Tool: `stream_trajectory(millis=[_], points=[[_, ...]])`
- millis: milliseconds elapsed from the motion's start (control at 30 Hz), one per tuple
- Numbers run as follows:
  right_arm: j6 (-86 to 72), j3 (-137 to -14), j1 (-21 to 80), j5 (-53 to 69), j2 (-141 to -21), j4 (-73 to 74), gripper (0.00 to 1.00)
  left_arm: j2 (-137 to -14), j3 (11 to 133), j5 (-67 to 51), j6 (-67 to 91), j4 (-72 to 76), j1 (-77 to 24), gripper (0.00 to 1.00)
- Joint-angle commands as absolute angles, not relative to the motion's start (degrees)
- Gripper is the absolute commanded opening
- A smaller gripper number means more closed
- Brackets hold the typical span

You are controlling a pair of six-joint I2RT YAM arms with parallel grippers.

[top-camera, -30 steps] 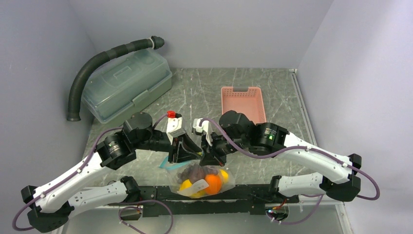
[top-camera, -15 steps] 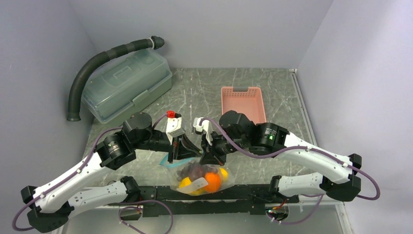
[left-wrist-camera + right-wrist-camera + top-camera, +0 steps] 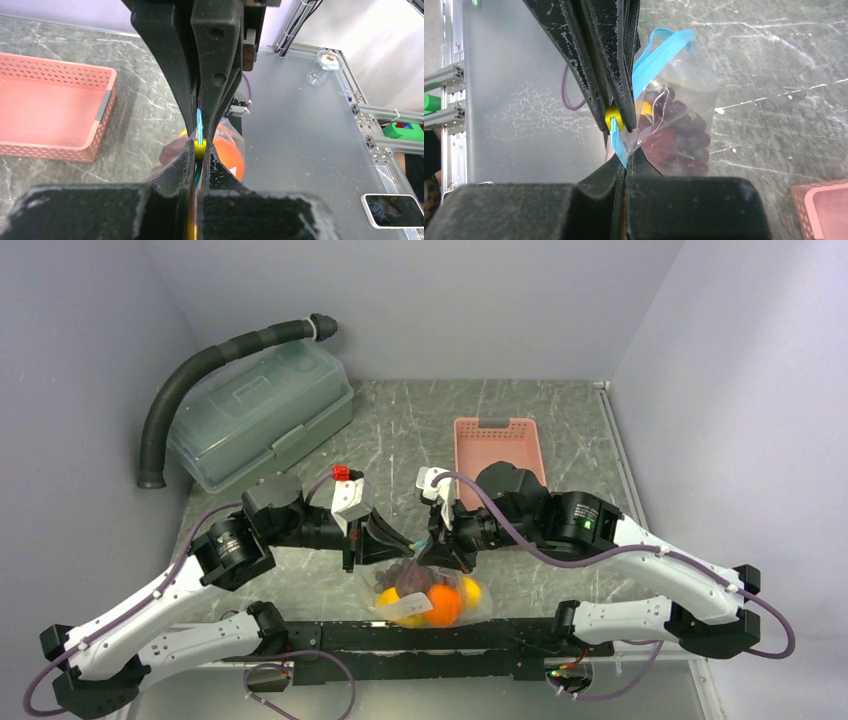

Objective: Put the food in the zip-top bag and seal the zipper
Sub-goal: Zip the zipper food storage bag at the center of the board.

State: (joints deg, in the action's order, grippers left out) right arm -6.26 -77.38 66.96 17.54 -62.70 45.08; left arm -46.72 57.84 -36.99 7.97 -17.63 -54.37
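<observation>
The clear zip-top bag (image 3: 425, 592) hangs low between my two grippers, just above the near table edge. Inside are the round orange fruit (image 3: 443, 603), the dark grape bunch (image 3: 410, 578) and yellow ones (image 3: 388, 597). My left gripper (image 3: 403, 543) is shut on the teal-blue zipper (image 3: 659, 52) at a small yellow slider (image 3: 200, 148). My right gripper (image 3: 428, 548) is shut on the same strip right beside it, fingertips almost touching. The right wrist view shows the grapes (image 3: 679, 130) through the plastic and part of the strip looping free. The left wrist view shows the orange fruit (image 3: 231, 154).
The pink basket (image 3: 497, 452) stands behind the right arm. The grey-green lidded box (image 3: 262, 412) and a black hose (image 3: 200, 365) are at the back left. A metal rail runs along the near table edge (image 3: 420, 635).
My left gripper has closed on the zipper beside the right gripper. The right arm shifted right and the bag moved slightly farther from the near edge. The loose strip end at the left is gone.
</observation>
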Motion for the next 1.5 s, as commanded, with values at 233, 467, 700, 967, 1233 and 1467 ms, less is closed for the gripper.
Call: stream_trajectory(millis=[233, 467, 700, 967, 1233, 1467], points=[[-7.47, -82.67, 66.72, 16.01, -56.51, 42.54, 0.00, -45.22, 57.45, -35.95, 6.42, -23.92, -54.58, 0.00], [-7.49, -84.88, 66.79, 12.15, -54.10, 45.08, 0.00, -44.45, 57.47, -34.44, 5.74, -25.21, -54.58, 0.00], [-7.56, -85.52, 66.79, 8.14, -52.31, 46.44, 0.00, -44.56, 58.08, -32.96, 4.85, -26.99, -54.59, 0.00], [-8.71, -85.18, 66.79, 0.32, -48.35, 46.14, 0.00, -43.29, 59.00, -30.92, 3.98, -29.90, -54.58, 0.00], [-9.97, -84.32, 66.75, -7.82, -45.10, 44.35, 0.00, -42.18, 59.41, -29.67, 3.60, -32.34, -54.58, 0.00], [-10.83, -83.36, 66.75, -14.76, -43.73, 44.08, 0.00, -40.26, 59.11, -27.94, 3.59, -34.44, -54.58, 0.00]])
